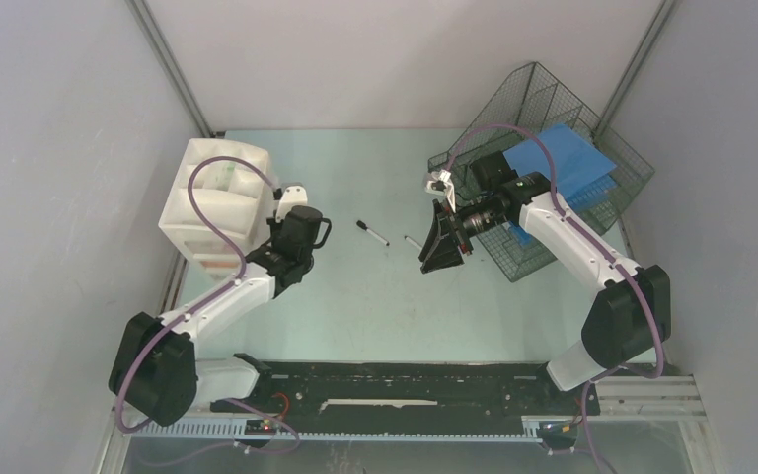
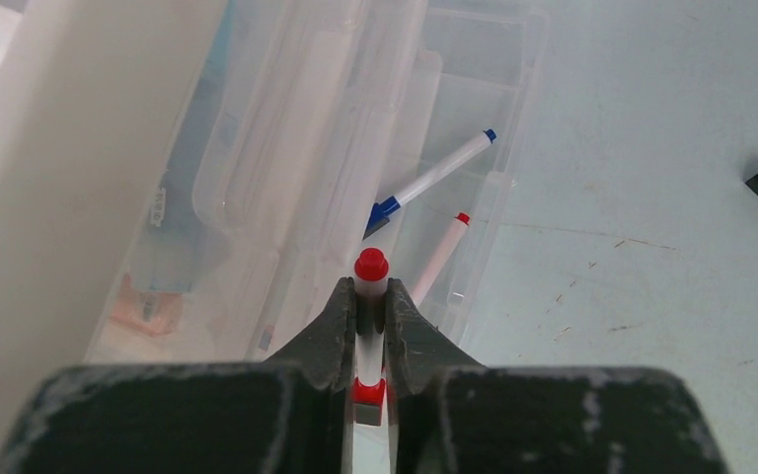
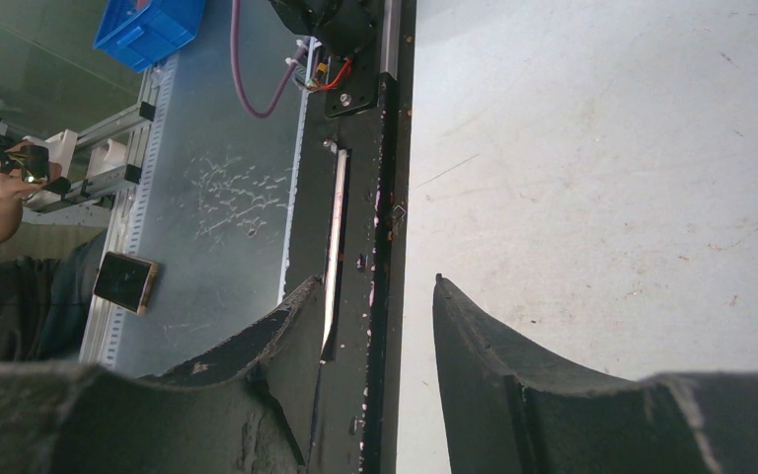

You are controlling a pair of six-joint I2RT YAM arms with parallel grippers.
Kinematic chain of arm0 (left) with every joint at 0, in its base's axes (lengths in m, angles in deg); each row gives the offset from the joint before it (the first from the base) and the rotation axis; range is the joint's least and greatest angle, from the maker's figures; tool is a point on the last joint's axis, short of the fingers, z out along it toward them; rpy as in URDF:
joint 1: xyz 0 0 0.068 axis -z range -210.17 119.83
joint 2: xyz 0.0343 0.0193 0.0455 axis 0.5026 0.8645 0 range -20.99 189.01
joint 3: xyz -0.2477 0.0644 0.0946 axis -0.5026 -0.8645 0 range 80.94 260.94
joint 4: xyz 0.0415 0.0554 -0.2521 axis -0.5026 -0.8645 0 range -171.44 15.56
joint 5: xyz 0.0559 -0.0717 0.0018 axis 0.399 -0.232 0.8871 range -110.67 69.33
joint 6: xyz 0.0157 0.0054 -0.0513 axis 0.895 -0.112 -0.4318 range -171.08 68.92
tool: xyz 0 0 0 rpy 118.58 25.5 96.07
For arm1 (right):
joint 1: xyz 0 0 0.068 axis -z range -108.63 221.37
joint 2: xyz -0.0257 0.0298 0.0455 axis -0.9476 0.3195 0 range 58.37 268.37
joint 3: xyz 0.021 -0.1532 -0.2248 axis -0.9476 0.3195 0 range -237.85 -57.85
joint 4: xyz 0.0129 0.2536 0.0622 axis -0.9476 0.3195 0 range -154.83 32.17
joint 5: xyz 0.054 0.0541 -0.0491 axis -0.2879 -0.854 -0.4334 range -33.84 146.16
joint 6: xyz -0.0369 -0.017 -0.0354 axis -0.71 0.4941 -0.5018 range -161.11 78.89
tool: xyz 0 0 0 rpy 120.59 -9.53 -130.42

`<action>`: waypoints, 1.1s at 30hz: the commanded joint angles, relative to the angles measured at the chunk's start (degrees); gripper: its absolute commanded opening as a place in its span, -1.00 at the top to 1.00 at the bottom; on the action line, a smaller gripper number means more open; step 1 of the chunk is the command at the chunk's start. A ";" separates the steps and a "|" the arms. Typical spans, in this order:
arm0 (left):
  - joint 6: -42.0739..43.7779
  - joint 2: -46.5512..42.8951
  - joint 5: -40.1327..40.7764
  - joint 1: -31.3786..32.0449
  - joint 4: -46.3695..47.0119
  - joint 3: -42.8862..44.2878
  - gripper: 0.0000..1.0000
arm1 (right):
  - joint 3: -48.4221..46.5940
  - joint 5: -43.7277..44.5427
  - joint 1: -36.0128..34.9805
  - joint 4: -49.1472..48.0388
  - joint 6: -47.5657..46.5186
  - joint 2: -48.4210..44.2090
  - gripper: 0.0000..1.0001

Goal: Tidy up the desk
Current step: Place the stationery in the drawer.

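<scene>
Counter [image 1: 355, 296]: pale green, between grey walls [image 1: 49, 148]; flat, rigid, fixed; nothing to grip.
Black pen [image 1: 373, 233] mid-counter: likely light, slim, slick; take mid-barrel.
Left hand [image 2: 370, 296]: clamped on red pen [image 2: 371, 265], at open drawer [image 2: 474, 118].
Right hand [image 3: 375, 286]: released, empty, above counter.

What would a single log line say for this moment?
left tool: gripping red-capped pen over clear drawer | right tool: open, empty | desk: loose pen remains
</scene>
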 commanded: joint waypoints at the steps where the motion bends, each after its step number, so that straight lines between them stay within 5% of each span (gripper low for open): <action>1: 1.18 0.65 2.83 -0.57 2.28 2.78 0.73 | -0.22 -0.33 0.17 -0.16 -0.66 0.23 -0.04; 9: 1.02 -0.27 2.73 -0.57 1.64 3.07 0.17 | -0.17 -0.25 0.21 -0.16 -0.66 0.33 -0.04; 33: -5.73 -21.62 -24.59 -0.57 3.60 -6.89 -0.59 | -0.16 1.38 0.21 -0.39 -0.75 0.86 -0.04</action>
